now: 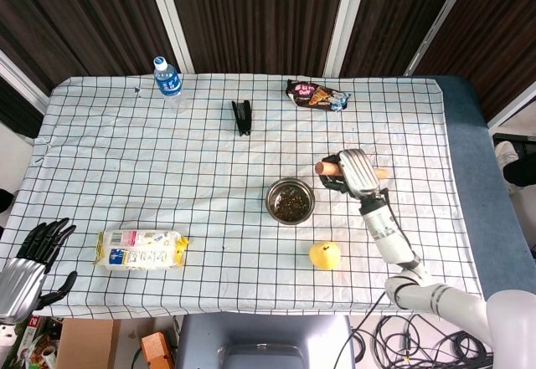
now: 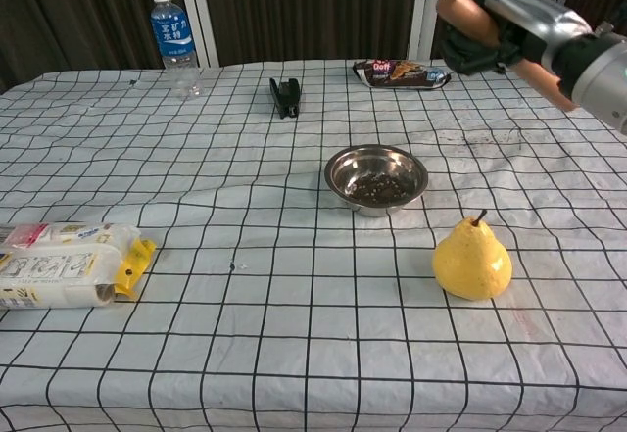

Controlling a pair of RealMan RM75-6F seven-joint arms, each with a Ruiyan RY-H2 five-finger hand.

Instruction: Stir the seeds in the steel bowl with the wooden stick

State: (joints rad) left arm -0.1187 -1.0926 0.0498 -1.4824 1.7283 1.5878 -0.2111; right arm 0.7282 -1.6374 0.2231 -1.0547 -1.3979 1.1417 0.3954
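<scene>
**Stick in hand, held clear beside the bowl**

I have the right hand (image 2: 509, 35) wrapped around the wooden stick (image 2: 465, 16), gripping it near the middle so both ends show past the fingers. In the head view it lies roughly level, one rounded end pointing toward the steel bowl (image 1: 290, 201), the other poking out on the far side. I judge I am carrying it raised above the cloth and off to the bowl's right so I can tip one end down into the seeds (image 2: 380, 188) without knocking the rim. The bowl sits on the checked tablecloth (image 1: 209, 160) near the table's middle, with a yellow pear (image 2: 472, 260) just in front of it on my right side; that pear is close enough to my forearm's path that I mind it.

My left hand (image 1: 33, 260) hovers at the near left table edge, fingers spread, holding nothing, well away from the work.

What I cannot make out: how firmly the fingers close under the stick, since the palm side faces away. The chest view crops most of the right arm, and does not show the left hand at all.
</scene>
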